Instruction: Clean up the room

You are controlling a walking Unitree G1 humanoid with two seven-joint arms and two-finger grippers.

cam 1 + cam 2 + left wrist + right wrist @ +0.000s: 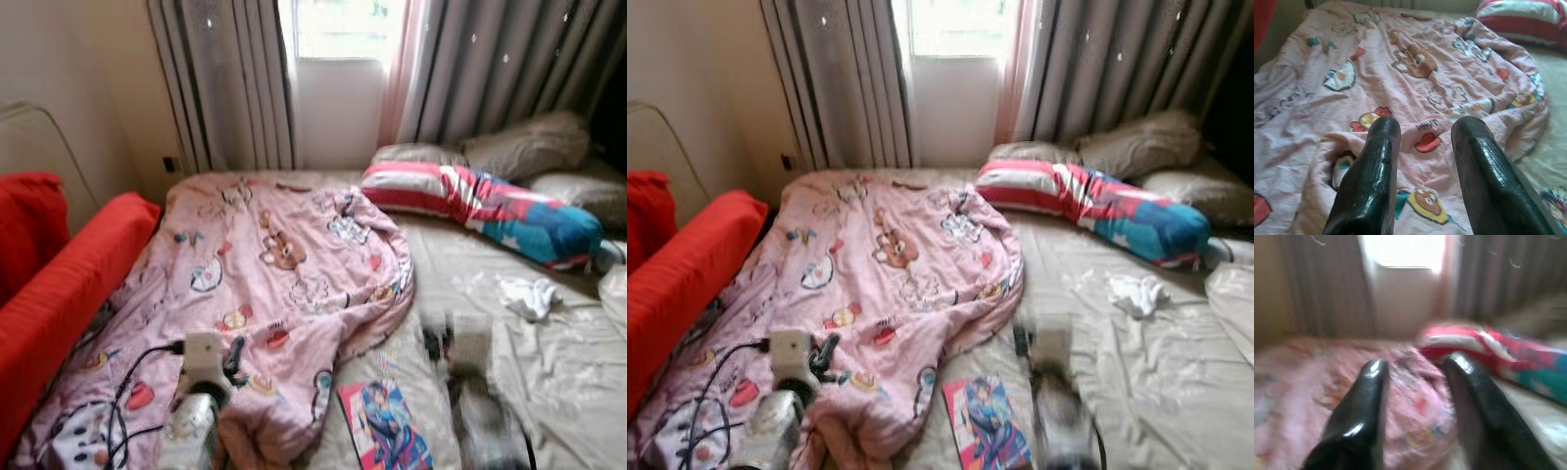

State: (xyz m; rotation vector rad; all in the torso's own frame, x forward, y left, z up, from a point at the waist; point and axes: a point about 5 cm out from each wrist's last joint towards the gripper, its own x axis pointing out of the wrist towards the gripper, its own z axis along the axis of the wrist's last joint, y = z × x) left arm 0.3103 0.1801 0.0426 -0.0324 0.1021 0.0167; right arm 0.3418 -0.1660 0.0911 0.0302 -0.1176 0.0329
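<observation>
Lying crumpled across the left half of the bed, the pink quilt (274, 284) is running its long axis from about 7 o'clock near the robot up toward 1 o'clock at the window (338, 27). At far left a red sofa (69, 284) is bordering the bed at 9 o'clock, its fabric looking thick and matte. The left gripper (1422, 134) is hovering over the quilt's near end with its fingers spread apart and nothing between them; the quilt is stretching away from it toward 12 o'clock, so this arm is judged the nearer one for a first grab. The cloth is looking soft, puffy and wrinkled, printed with cartoon figures, with a rolled, bulging edge at 3 o'clock.

Moving right, a glossy flat book (384, 426) is lying on the beige sheet (549, 372) at 6 o'clock, just beside the quilt's lower edge. The right gripper (1415, 364) is blurring as if in motion, fingers apart and holding nothing, pointing toward the quilt's right bulge. Farther right, a striped bolster pillow (490, 208) is lying at 2 o'clock, and a small white crumpled cloth (529, 296) is resting at 3 o'clock, well apart from the quilt.
</observation>
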